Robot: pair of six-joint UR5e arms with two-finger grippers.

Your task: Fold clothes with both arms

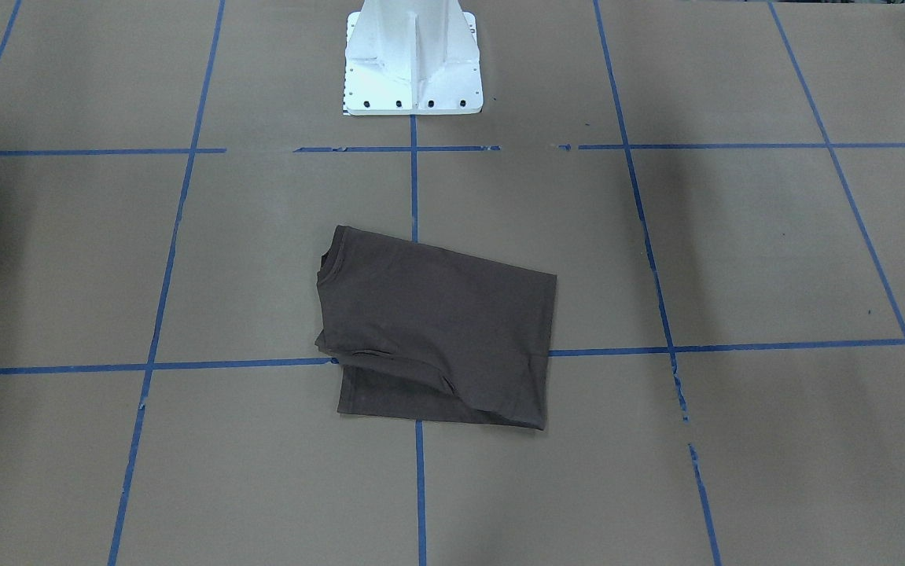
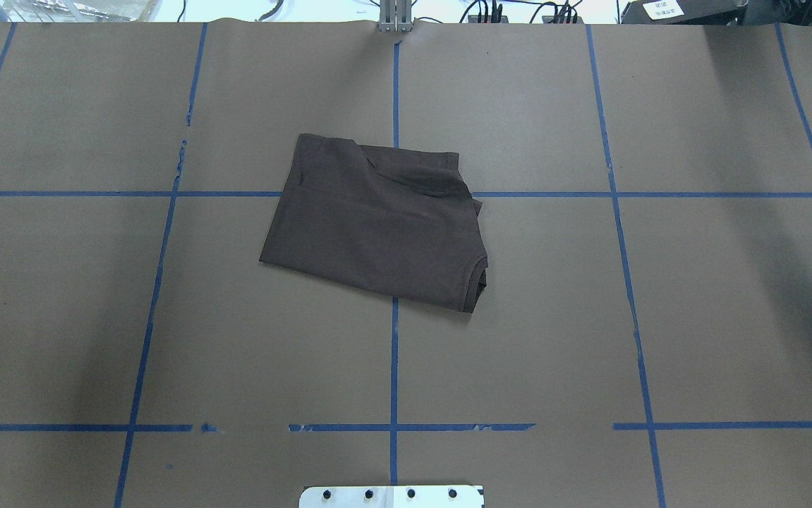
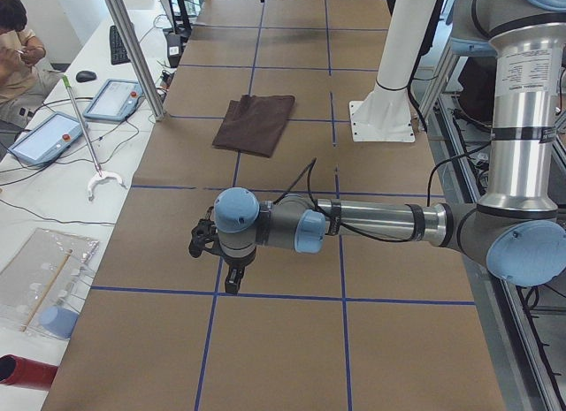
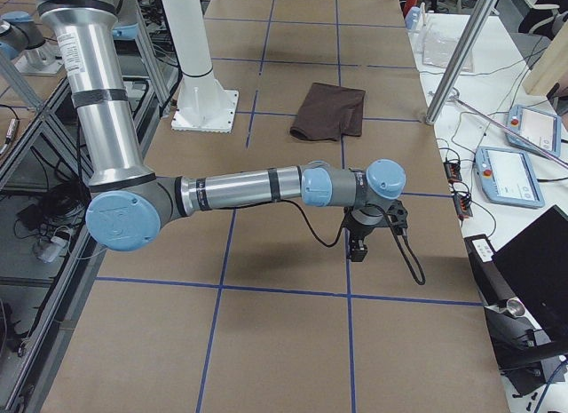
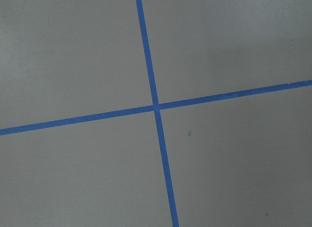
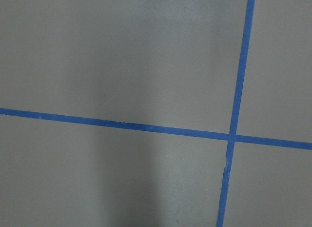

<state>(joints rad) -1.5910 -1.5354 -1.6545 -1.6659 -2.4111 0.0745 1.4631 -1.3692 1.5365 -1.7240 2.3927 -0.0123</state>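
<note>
Folded T-shirt (image 2: 374, 226) is laid mid-table (image 2: 695, 317), collar at right. Left gripper (image 3: 232, 280) and right gripper (image 4: 358, 250) are held well apart from it, folding likely finished. Whether jaws are parted cannot be told.

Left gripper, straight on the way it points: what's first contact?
The left gripper points down, so probably the bare paper-covered table, near a blue tape crossing. The T-shirt lies well off that line.
</note>
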